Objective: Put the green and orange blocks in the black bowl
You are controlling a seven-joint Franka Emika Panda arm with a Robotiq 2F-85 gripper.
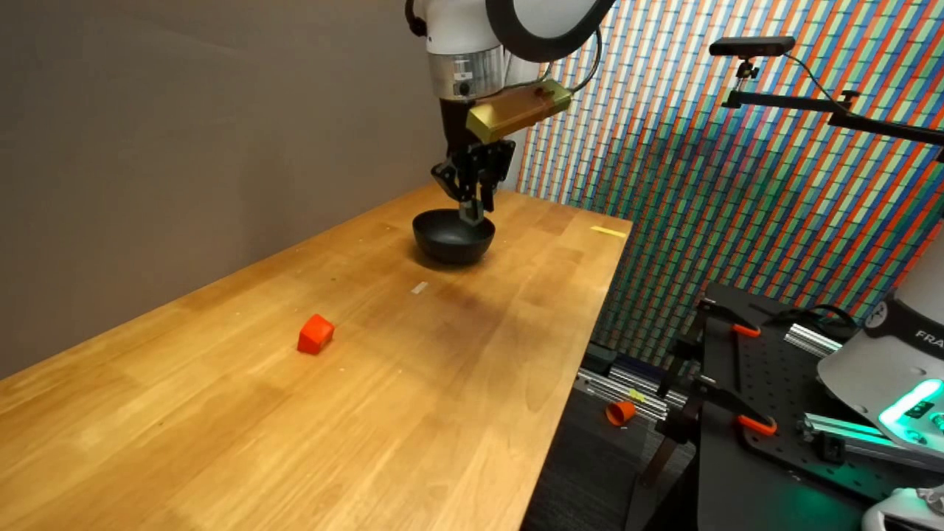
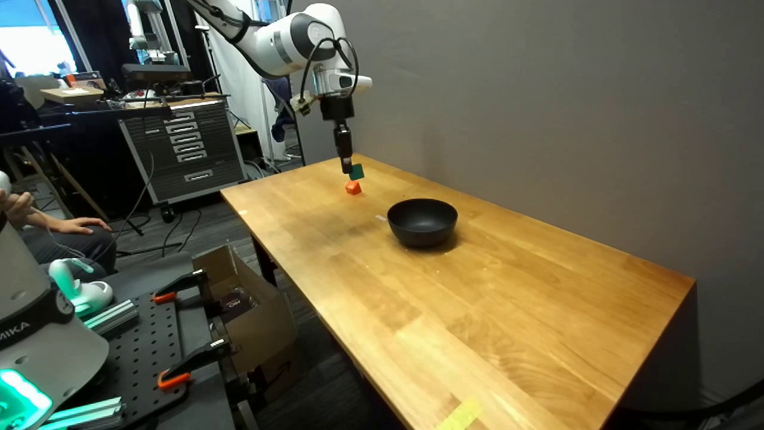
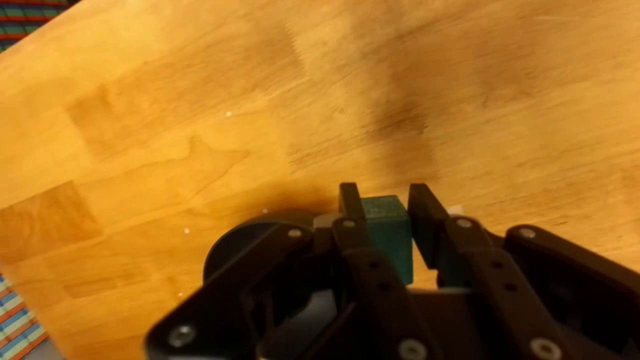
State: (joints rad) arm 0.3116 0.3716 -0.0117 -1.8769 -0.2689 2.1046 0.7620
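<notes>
My gripper (image 3: 384,197) is shut on the green block (image 3: 389,235), seen between its fingers in the wrist view. The green block (image 2: 356,172) also shows at the fingertips in an exterior view, held above the table. The black bowl (image 1: 451,247) stands upright on the table; it also shows in an exterior view (image 2: 422,224), with the gripper (image 2: 347,167) apart from it. In the wrist view the bowl (image 3: 232,245) is partly hidden behind the left finger. The orange block (image 1: 316,334) lies on the table, also in an exterior view (image 2: 353,187), and is out of the wrist view.
The wooden table (image 1: 354,428) runs along a grey wall (image 1: 147,147). A small pale tape piece (image 1: 419,287) lies near the bowl. Yellow tape (image 1: 608,231) marks the table near one end. The robot base stands on a black bench (image 1: 745,472) beside the table.
</notes>
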